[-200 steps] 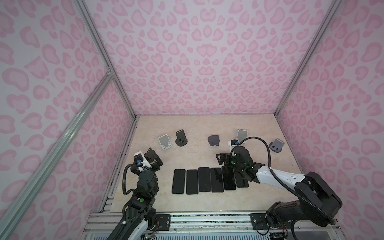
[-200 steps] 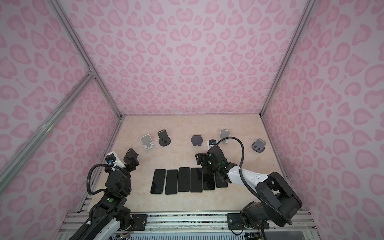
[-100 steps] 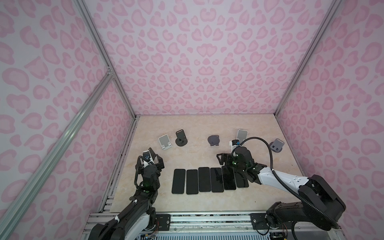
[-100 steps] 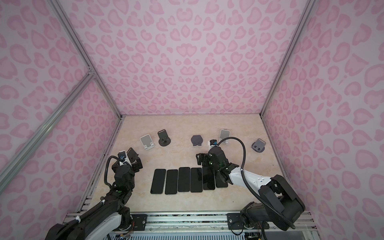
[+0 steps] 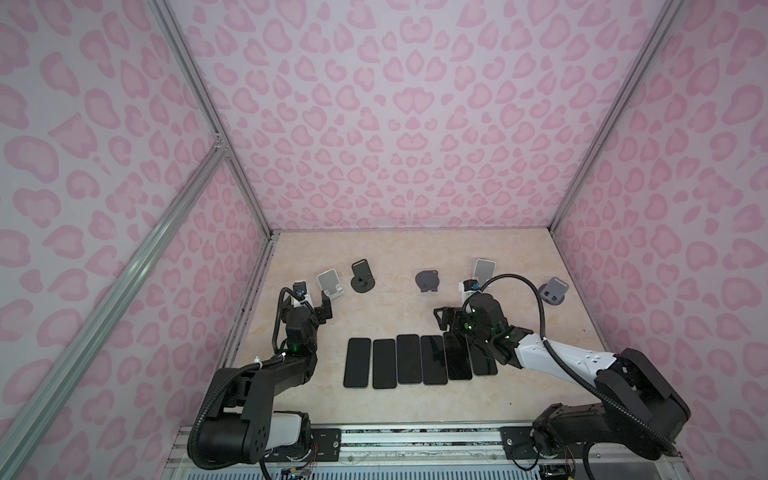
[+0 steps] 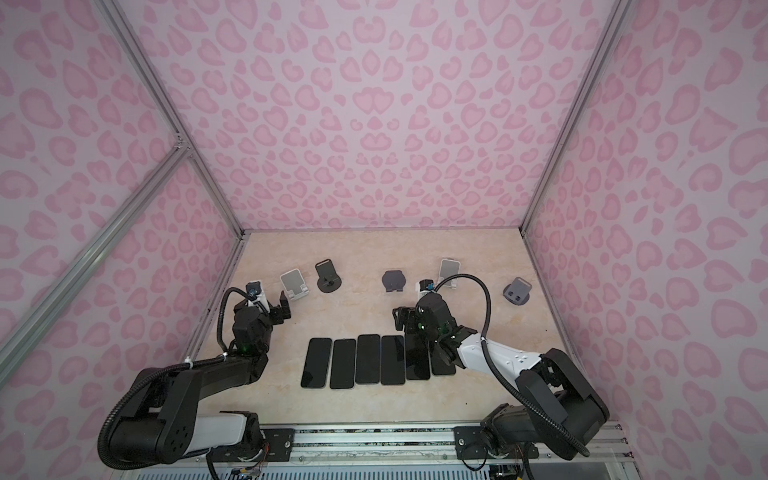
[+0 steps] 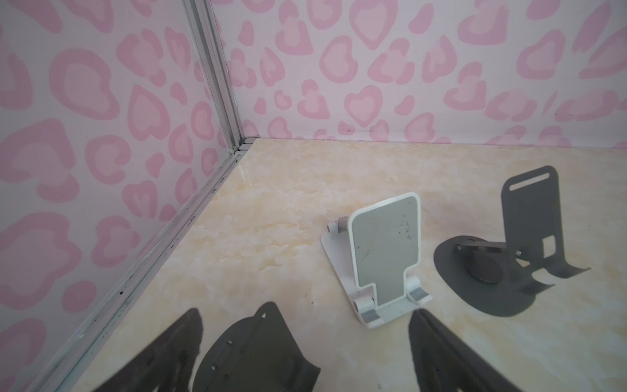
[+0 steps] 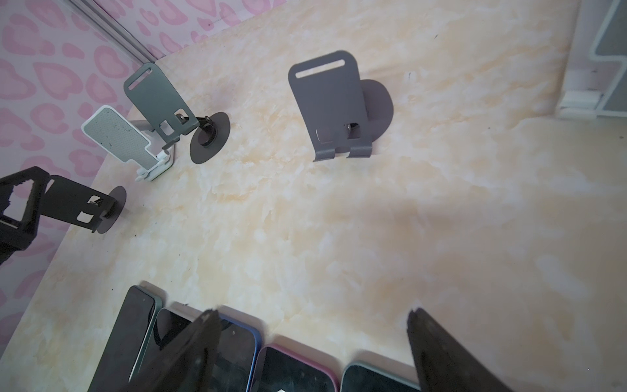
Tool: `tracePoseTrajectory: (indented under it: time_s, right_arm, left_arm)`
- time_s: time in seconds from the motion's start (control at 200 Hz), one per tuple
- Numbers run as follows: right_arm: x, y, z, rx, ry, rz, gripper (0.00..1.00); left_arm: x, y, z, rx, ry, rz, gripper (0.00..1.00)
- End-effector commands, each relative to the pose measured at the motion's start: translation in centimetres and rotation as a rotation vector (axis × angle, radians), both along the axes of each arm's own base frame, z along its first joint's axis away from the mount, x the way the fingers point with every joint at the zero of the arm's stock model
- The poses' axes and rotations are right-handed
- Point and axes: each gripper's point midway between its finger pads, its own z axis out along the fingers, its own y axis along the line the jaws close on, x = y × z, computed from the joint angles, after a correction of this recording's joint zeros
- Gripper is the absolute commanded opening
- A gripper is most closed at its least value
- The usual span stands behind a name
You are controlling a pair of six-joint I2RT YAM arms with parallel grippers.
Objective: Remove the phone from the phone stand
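Observation:
Several dark-screened phones [image 5: 409, 359] lie flat in a row on the marble table [image 5: 395, 415]; none rests on a phone stand in any view. My right gripper [image 5: 451, 328] hovers open over the far ends of the right-hand phones; in the right wrist view its fingers [image 8: 200, 339] straddle blue, pink [image 8: 291, 370] and teal cased phones. My left gripper [image 5: 307, 309] is open at the left. In the left wrist view a low black stand [image 7: 251, 349] sits between its fingers [image 7: 431, 342]. An empty white stand [image 7: 385, 254] is just beyond.
Empty stands line the back: white [image 5: 329, 282], black [image 5: 361, 276], dark grey [image 5: 428, 280], white [image 5: 484, 270] and grey [image 5: 552, 291]. Pink patterned walls and a metal rail [image 7: 163, 244] enclose the table close to the left gripper.
The left arm has stretched out low and carried its gripper farther back toward the white stand. The right gripper has stayed over the phones, its jaws barely narrower.

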Motion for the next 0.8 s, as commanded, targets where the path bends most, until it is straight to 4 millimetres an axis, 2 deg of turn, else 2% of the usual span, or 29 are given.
tracePoseTrajectory:
  time_s: [0.0,0.075,0.5,0.695,0.795]
  right_arm:
    - [0.2,-0.2,-0.1,-0.017,-0.006,-0.007,0.88]
    - [0.3,-0.1,-0.1,-0.017,-0.007,-0.004,0.89]
    - [0.4,0.2,-0.7,-0.026,0.006,0.005,0.89]
    - [0.6,-0.7,0.1,-0.058,-0.044,-0.017,0.89]
    - [1.0,-1.5,-0.2,-0.087,-0.074,-0.051,0.89]
  left_arm:
    - [1.1,-0.3,0.6,-0.037,-0.045,-0.049,0.98]
    - [1.3,-0.2,-0.3,-0.054,-0.034,-0.054,0.98]
    - [1.9,0.0,-0.6,-0.080,-0.008,-0.071,0.97]
    - [1.9,0.0,-0.6,-0.081,-0.010,-0.071,0.98]
    - [1.9,0.1,-0.5,-0.080,-0.010,-0.069,0.98]
